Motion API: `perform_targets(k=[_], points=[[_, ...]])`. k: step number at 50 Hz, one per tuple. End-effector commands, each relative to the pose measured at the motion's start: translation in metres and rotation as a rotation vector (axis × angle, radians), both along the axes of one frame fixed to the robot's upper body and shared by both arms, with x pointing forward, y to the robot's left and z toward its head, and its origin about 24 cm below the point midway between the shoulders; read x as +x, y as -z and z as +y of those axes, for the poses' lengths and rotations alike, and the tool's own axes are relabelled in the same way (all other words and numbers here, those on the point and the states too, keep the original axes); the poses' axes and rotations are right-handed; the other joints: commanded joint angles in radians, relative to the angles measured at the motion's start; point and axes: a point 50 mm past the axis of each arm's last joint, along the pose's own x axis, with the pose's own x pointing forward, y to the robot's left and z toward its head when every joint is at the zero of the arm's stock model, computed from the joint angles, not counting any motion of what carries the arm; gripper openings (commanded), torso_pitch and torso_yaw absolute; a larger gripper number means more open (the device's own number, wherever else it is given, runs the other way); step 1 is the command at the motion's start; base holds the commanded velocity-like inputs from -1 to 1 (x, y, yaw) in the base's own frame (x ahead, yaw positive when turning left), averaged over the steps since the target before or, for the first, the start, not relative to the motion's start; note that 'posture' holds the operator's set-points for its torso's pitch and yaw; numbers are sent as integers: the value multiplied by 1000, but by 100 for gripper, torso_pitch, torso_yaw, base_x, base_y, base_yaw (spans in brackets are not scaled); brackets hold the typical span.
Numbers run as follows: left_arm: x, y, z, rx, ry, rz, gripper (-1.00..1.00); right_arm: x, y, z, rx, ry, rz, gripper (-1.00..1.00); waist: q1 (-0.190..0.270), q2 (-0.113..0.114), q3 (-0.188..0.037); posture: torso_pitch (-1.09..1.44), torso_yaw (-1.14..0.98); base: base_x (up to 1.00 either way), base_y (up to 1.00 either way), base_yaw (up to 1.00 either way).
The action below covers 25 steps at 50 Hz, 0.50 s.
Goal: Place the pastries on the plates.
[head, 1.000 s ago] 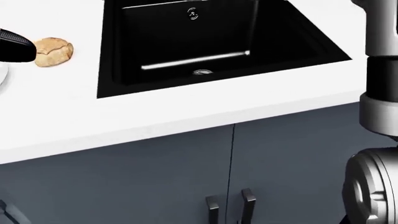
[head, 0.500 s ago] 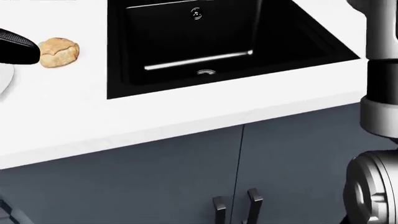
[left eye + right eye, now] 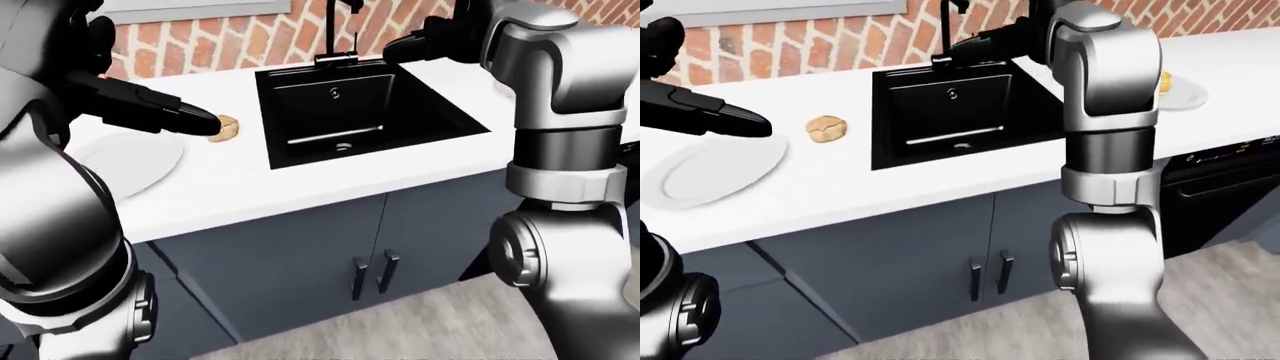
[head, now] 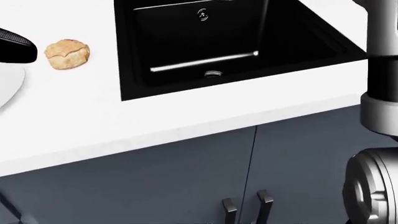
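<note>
A tan pastry (image 3: 826,128) lies on the white counter (image 3: 840,184) just left of the black sink (image 3: 940,112); it also shows in the head view (image 4: 68,54). An empty white plate (image 3: 710,169) lies further left. My left hand (image 3: 745,124) hovers above the plate's right side, left of the pastry, with fingers stretched out, open and empty. My right hand (image 3: 955,46) is raised over the sink near the faucet, open and empty. A second plate (image 3: 1185,95) at the right holds another pastry (image 3: 1162,81).
The sink basin takes up the counter's middle, with a black faucet (image 3: 335,30) by the brick wall. Grey cabinet doors with handles (image 3: 372,274) stand below. A dark oven front (image 3: 1230,187) sits at the lower right. My right arm (image 3: 1105,112) stands tall across the right-eye view.
The whole head view has shifted right and a little down, so the camera moved. The pastry, plate and sink keep their places on the counter. My left hand stays at the view's left edge.
</note>
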Motion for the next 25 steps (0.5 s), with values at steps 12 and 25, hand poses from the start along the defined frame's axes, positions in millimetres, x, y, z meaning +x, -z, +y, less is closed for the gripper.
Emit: perform_targets(k=[12,25], points=[[-7,-12,4,4,-25,-67,100,-7,-21,5,-11,-19,-85,100,-1,122,-49,0,0,0,12,0],[-7,-12,5,4,-23,-67,100,-7,-20,6,-7,-21,-84,100,9,3,-28,0,0,0,13,0]])
